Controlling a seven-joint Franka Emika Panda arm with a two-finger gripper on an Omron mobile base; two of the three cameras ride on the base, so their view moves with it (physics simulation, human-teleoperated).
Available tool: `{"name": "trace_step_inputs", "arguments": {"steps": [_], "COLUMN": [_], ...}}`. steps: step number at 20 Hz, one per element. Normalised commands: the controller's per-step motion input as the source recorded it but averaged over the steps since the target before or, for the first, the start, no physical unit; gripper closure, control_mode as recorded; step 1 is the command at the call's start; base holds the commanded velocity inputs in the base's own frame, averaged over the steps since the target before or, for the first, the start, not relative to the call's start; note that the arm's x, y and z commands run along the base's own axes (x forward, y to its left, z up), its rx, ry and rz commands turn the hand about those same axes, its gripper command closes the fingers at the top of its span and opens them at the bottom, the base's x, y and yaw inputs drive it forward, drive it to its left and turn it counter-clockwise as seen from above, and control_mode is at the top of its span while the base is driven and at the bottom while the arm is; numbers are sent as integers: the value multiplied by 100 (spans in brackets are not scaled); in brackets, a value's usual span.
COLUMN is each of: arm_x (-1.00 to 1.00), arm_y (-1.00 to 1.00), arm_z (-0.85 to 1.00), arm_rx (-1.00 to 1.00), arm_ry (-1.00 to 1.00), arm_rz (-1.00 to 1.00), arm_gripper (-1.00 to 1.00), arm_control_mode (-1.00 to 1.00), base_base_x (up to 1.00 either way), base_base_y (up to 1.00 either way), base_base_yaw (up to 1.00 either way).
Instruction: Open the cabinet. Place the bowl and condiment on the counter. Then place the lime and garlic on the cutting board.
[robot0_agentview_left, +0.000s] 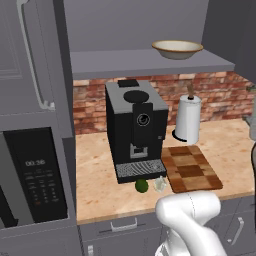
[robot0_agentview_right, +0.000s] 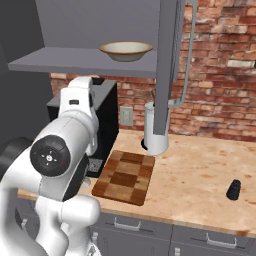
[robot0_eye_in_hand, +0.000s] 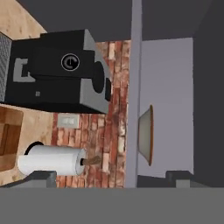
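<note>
The grey wall cabinet stands open and the slim black bottle already sits on the beige speckled surface. So the wide cream bowl with its tan rim, on the shelf, looks next. The jaws are wide and empty (facing it), and need to reach in and close on its rim.

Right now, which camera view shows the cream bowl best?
The left base view: the bowl sits whole on the open cabinet's shelf, rim and inside visible. The right base view shows it too, whole, from about the same height. The hand view shows it rolled sideways, edge-on.
</note>
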Motion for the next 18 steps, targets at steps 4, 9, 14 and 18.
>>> {"name": "trace_step_inputs", "arguments": {"steps": [4,9,14,18], "arm_x": [19,2,4,14], "arm_y": [22,28,11,0], "arm_z": [39,48,36,27], "arm_rx": [0,-10,-16,-17], "arm_ry": [0,-3,-3,-2], "arm_rz": [0,0,0,1], "arm_gripper": [-100,-100,-100,-100], "arm_control_mode": [-100,-100,-100,-100], "base_base_x": [0,0,0,0], "base_base_y": [0,0,0,0], "base_base_yaw": [0,0,0,0]}}
